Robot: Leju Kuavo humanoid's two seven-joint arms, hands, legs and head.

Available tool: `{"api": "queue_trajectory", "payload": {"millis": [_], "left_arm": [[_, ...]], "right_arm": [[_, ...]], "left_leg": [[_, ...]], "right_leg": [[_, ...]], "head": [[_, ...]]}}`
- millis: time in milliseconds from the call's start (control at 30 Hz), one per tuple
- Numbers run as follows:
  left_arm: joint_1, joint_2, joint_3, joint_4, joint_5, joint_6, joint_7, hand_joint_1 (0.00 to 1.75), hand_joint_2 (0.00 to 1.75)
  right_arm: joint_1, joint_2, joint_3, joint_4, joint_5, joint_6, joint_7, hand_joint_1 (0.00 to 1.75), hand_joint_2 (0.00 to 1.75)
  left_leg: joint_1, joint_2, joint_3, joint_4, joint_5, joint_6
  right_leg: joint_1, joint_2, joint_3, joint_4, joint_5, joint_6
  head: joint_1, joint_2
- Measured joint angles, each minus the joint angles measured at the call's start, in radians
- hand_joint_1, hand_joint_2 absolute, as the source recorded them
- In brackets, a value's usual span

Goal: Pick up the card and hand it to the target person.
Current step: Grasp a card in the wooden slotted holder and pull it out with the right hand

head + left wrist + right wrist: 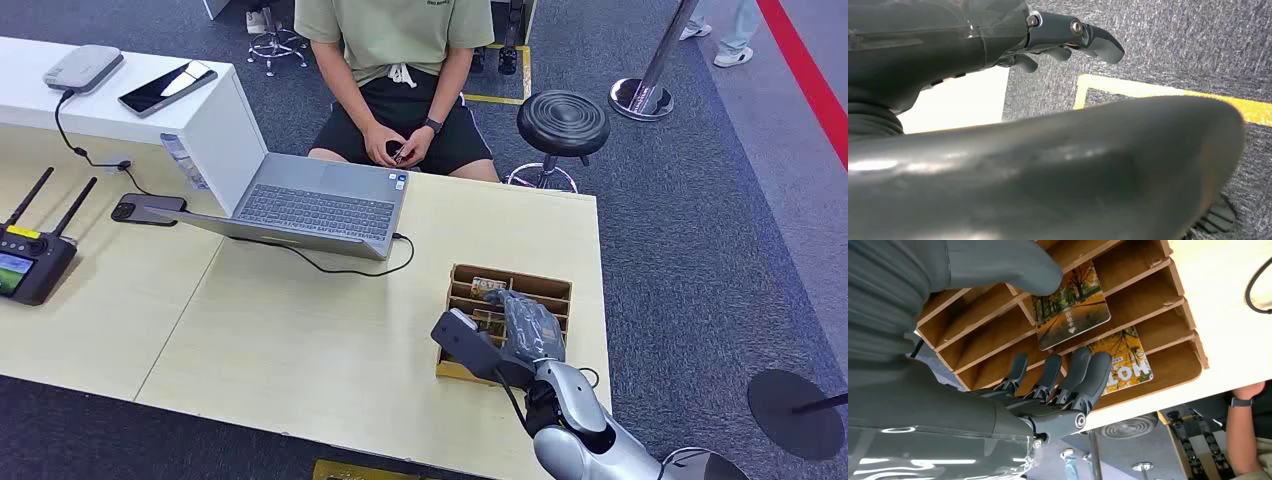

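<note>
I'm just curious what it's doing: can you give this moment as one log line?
step: reaching for card | right hand: open, fingers over card in wooden rack | left hand: hanging, empty | person: seated across table

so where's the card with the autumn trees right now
In the right wrist view the card stands in the slotted wooden box, between the right hand's thumb and fingers.

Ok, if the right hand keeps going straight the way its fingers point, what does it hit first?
Most likely the autumn-photo card standing in the wooden slotted holder; the right hand already hovers right at it, though depth is hard to judge.
</note>
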Motion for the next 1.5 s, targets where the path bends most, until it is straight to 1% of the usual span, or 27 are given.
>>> {"api": "queue_trajectory", "payload": {"millis": [200, 400, 700, 900, 1000, 1167, 1500], "left_arm": [[0.000, 0.000, 0.000, 0.000, 0.000, 0.000, 0.000, 0.00, 0.00], [0.000, 0.000, 0.000, 0.000, 0.000, 0.000, 0.000, 0.00, 0.00], [0.000, -0.001, 0.000, 0.000, 0.000, 0.000, 0.000, 0.00, 0.00], [0.000, -0.002, 0.000, 0.000, 0.000, 0.000, 0.000, 0.00, 0.00], [0.000, -0.003, 0.000, 0.000, 0.000, 0.000, -0.002, 0.00, 0.00], [0.000, -0.003, 0.000, 0.000, 0.000, 0.000, -0.003, 0.00, 0.00], [0.000, -0.004, 0.000, 0.000, 0.001, -0.001, -0.003, 0.00, 0.00]], "right_arm": [[0.004, -0.002, 0.001, -0.001, 0.000, 0.002, 0.000, 0.82, 1.75], [0.005, -0.002, 0.002, -0.001, 0.001, 0.019, -0.001, 0.88, 1.75], [0.003, 0.001, 0.003, -0.001, 0.003, 0.039, -0.007, 0.91, 1.75], [0.003, 0.003, 0.004, -0.001, 0.003, 0.039, -0.009, 0.89, 1.75], [0.004, 0.003, 0.005, -0.001, 0.002, 0.043, -0.010, 0.91, 1.75], [0.005, 0.003, 0.007, -0.001, 0.003, 0.050, -0.010, 0.87, 1.75], [0.004, 0.003, 0.017, -0.001, 0.009, 0.054, -0.010, 0.89, 1.75]], "left_leg": [[0.000, 0.000, 0.000, 0.000, 0.000, 0.000], [0.000, 0.000, 0.000, 0.000, 0.000, 0.000], [0.000, 0.000, 0.000, 0.000, 0.000, 0.000], [0.000, 0.000, 0.000, 0.000, 0.000, 0.000], [0.000, 0.000, 0.000, 0.000, 0.000, 0.000], [0.000, 0.000, 0.000, 0.000, 0.000, 0.000], [0.000, 0.000, 0.000, 0.000, 0.000, 0.000]], "right_leg": [[0.000, 0.000, 0.000, 0.000, 0.000, 0.000], [0.000, 0.000, 0.000, 0.000, 0.000, 0.000], [0.000, 0.000, 0.000, 0.000, 0.000, 0.000], [0.000, 0.000, 0.000, 0.000, 0.000, 0.000], [0.000, 0.000, 0.000, 0.000, 0.000, 0.000], [0.000, 0.000, 0.000, 0.000, 0.000, 0.000], [0.000, 0.000, 0.000, 0.000, 0.000, 0.000]], "head": [[0.000, 0.000], [0.000, 0.000], [0.000, 0.000], [0.000, 0.000], [0.000, 0.000], [0.000, 0.000], [0.000, 0.000]]}}
